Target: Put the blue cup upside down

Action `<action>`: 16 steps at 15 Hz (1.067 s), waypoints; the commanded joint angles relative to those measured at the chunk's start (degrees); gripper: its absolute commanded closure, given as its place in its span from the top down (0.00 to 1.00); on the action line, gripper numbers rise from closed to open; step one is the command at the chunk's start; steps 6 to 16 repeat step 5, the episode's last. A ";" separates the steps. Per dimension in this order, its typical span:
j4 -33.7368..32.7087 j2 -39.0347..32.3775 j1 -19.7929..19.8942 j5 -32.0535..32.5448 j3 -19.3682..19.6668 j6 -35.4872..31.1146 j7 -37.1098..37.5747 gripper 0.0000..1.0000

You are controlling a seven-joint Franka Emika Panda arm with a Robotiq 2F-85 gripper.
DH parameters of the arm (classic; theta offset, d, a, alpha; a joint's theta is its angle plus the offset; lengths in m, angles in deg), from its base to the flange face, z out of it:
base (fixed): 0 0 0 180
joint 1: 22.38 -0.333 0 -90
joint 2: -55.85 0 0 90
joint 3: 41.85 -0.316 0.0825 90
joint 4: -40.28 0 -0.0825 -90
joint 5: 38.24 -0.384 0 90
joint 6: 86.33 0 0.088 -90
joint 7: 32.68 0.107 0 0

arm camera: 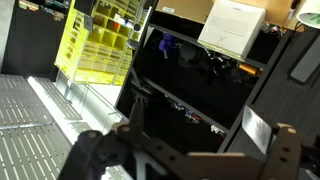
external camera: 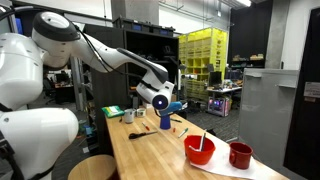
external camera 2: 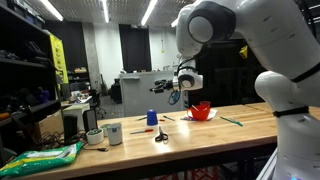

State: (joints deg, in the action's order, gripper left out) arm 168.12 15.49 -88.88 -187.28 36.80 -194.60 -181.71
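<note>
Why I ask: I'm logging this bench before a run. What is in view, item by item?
blue cup: one, blue, on the table, apart from the gripper
red bowl: one, red, on the table, a stick inside
dark red cup: one, dark red, beside the red bowl
white cup: one, white, on the table
dark tool: one, black, possibly scissors, in front of the blue cup
green bag: one, green, at the table's end
table: one, light wood
yellow rack: one, yellow, in the background
arm: one, white
gripper: one, dark, open, in the air
</note>
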 commanded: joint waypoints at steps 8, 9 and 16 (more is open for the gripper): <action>2.29 0.16 -4.49 0.12 6.67 3.27 0.00 1.00; 2.29 0.16 -4.49 0.12 6.67 3.27 0.00 1.00; 2.29 0.16 -4.49 0.12 6.67 3.27 0.00 1.00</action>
